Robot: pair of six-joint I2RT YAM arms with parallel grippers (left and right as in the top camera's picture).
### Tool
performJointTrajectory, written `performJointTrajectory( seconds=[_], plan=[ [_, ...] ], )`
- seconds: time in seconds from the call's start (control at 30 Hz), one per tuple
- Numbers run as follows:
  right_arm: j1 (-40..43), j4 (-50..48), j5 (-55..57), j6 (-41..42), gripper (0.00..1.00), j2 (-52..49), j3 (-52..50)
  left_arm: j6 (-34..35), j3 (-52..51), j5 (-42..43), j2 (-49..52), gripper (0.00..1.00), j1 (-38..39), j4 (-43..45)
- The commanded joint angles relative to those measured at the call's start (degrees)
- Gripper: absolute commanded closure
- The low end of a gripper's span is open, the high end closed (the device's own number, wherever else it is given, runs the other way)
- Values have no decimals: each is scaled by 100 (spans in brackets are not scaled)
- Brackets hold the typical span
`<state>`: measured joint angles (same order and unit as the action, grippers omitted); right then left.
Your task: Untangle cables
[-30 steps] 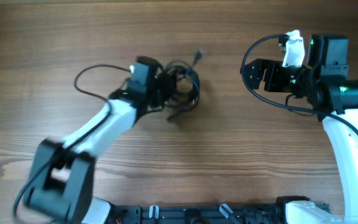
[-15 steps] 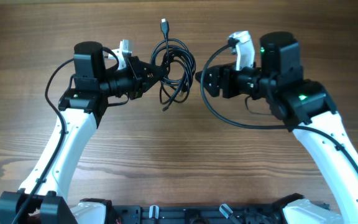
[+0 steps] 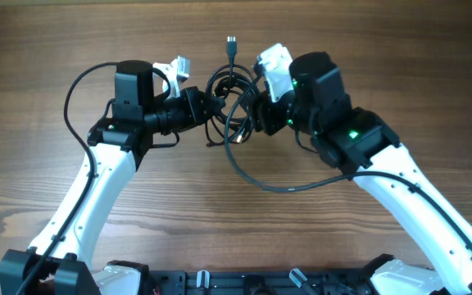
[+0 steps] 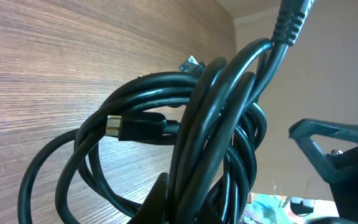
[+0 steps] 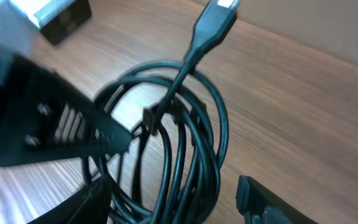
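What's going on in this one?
Both arms meet at a tangled bundle of black cables. The left tool grips the bundle from its side and seems to hold it raised. The right tool is open, with a finger on either side of the coil. One plug sticks out; nothing looks untangled yet.

The cables [image 3: 229, 98] are thin and black. They are looped round and twisted into one messy bunch over the wood surface [image 3: 416, 49]. One plug [image 3: 231, 43] pokes out toward the surface's far edge. Another plug [image 4: 138, 129], with a metal tip, sits inside the loops.
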<state>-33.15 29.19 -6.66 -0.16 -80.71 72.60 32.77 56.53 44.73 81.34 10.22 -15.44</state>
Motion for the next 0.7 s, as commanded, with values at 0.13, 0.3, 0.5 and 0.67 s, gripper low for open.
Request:
performJointTrajectory(
  seconds=[0.13, 0.3, 0.5, 0.67],
  plan=[
    [-584, 63, 1266, -586, 43, -544, 94, -190, 57, -50, -72, 96, 7, 33],
    [-966, -131, 2896, -216, 56, -1215, 94, -188, 57, -50, -72, 96, 7, -31],
    [-966, -111, 3029, 675, 96, -1097, 267, -131, 57, -538, -72, 96, 7, -393],
    [-796, 719, 2573, 1714, 96, 81, 415, 111, 57, -1523, -72, 96, 4, -595]
  ],
)
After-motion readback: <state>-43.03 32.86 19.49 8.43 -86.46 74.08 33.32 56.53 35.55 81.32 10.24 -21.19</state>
